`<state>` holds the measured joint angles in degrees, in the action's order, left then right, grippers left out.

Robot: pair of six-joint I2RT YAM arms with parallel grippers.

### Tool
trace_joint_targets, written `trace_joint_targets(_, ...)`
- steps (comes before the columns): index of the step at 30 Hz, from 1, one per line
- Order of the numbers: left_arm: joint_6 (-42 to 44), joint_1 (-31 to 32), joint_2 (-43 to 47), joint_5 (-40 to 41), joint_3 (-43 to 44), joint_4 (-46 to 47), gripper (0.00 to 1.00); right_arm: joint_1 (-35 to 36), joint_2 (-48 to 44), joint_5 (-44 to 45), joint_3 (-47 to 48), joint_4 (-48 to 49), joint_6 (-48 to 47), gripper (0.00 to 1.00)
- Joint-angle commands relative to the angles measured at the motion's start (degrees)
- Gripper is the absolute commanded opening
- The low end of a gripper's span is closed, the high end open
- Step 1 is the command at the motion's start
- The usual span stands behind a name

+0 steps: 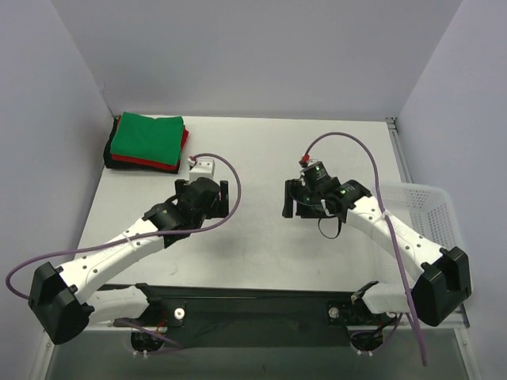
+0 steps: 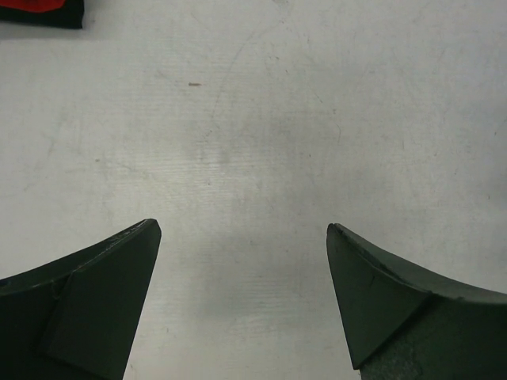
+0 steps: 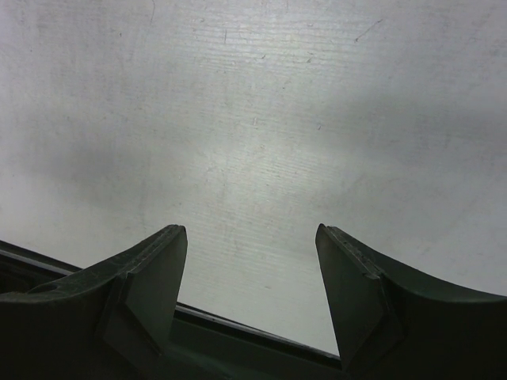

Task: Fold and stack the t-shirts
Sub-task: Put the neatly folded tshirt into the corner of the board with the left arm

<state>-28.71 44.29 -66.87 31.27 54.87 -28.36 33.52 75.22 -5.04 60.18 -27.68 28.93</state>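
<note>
- The t-shirts (image 1: 147, 142) lie as one squared pile in the far left corner of the desk (image 1: 261, 150). The green shirt (image 1: 149, 136) is on top, the red shirt (image 1: 185, 141) shows as a thin edge under it, and the black shirt (image 1: 107, 150) is at the bottom. The corner spot probably keeps the finished pile out of the working area.
- The edges of the pile line up fairly well, so the folding and stacking look done or nearly so. No loose shirt shows anywhere on the desk.
- The left gripper (image 2: 242, 233) hangs over bare desk with its fingers spread wide and nothing between them. It sits near the pile but apart from it, and only a corner of red and black cloth shows at the top left of its wrist view.
- The right gripper (image 3: 251, 233) is also parted, somewhat less widely, and holds nothing. It sits over bare desk near the middle, well apart from the pile.
- A white mesh basket (image 1: 424, 206) stands at the right edge beside the right arm, and no cloth shows in the part that can be seen.
- A small white block (image 1: 203, 166) near the pile is part of the left gripper, held above the desk.
- No brand, label or readable writing appears on the shirts, the basket or the arms.
</note>
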Motion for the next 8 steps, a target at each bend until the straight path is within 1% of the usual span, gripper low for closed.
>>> trace_joint_targets(1, -4.3, 1.8, 2.7, 2.4, -1.5, 3.7, 0.97, 0.9, -4.0, 4.9, -2.3, 2.6, 0.8, 0.67)
trace_joint_targets(2, -4.3, 1.9, 2.9, 2.5, -2.0, 4.6, 0.97, 0.9, -5.1, 7.0, -3.7, 2.9, 1.0, 0.67)
trace_joint_targets(8, -2.5, 2.0, 1.7, 3.4, 0.2, 5.2, 0.97, 0.9, -7.2, 7.8, -6.0, 4.7, 2.9, 0.68)
